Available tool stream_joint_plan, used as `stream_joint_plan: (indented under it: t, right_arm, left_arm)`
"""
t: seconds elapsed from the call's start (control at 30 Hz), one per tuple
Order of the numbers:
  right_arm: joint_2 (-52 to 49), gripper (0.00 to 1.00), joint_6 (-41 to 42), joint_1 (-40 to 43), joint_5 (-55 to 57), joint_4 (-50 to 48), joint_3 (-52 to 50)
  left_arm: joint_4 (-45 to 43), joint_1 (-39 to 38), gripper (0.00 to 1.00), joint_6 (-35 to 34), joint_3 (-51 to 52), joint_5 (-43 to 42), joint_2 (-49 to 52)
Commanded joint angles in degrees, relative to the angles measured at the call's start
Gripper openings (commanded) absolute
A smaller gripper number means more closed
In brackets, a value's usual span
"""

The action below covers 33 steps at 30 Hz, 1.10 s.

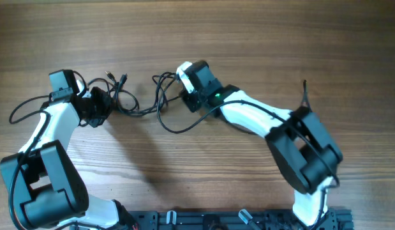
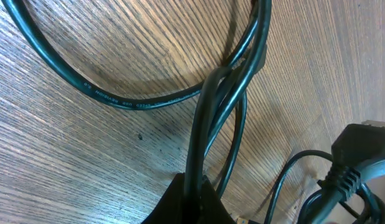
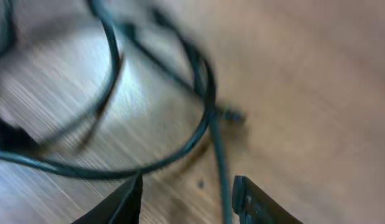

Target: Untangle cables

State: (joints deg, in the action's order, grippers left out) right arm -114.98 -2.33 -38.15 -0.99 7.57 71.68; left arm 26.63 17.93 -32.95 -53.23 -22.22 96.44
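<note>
Thin black cables (image 1: 141, 110) lie looped and bunched on the wooden table between my two grippers, with small plugs (image 1: 118, 79) at the far side. My left gripper (image 1: 103, 107) is at the left end of the bunch. In the left wrist view it (image 2: 195, 200) is shut on a pair of cable strands (image 2: 208, 124) that rise from its tips into a loop. My right gripper (image 1: 186, 97) hovers over the right-hand loops. The blurred right wrist view shows it (image 3: 187, 199) open, one strand (image 3: 221, 180) running between the fingers, close to the right one.
A black moulded plug (image 2: 360, 163) lies to the right of the left gripper. A long cable loop (image 1: 175, 124) trails toward the near side. The wooden table (image 1: 261, 38) spreads around. A black rail (image 1: 216, 220) runs along the near edge.
</note>
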Motion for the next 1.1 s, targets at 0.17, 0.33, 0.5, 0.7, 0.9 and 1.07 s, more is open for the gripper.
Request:
stream_joint_plan:
  t: [0.17,0.33,0.5,0.7,0.9,1.07]
  right_arm:
    - [-1.03,0.57,-2.38,1.07,1.29,-1.11,0.04]
    - [-5.11,0.58,-2.38,1.49,1.40,-1.97,0.04]
    - [-6.97,0.27,-2.78,2.12,1.44,-1.68,0.04]
    - [4.04,0.04,-0.63,5.25,1.40,5.66,0.11]
    - [20.83,0.04,8.48,14.60,2.93,25.27,0.11]
    - [21.42,0.04,8.41,25.33,2.54,37.64,0.04]
  left_arm:
    - [-0.26,-0.22,0.07,-0.50,0.42,-0.31,0.11]
    - [-0.26,-0.22,0.08,-0.50,0.42,-0.31,0.11]
    - [-0.26,-0.22,0.09,-0.50,0.42,-0.31,0.11]
    - [-0.24,-0.22,0.10,-0.52,0.42,-0.31,0.11]
    - [-0.22,-0.22,0.10,-0.50,0.42,-0.31,0.11]
    - [-0.11,-0.22,0.10,-0.52,0.42,-0.33,0.11]
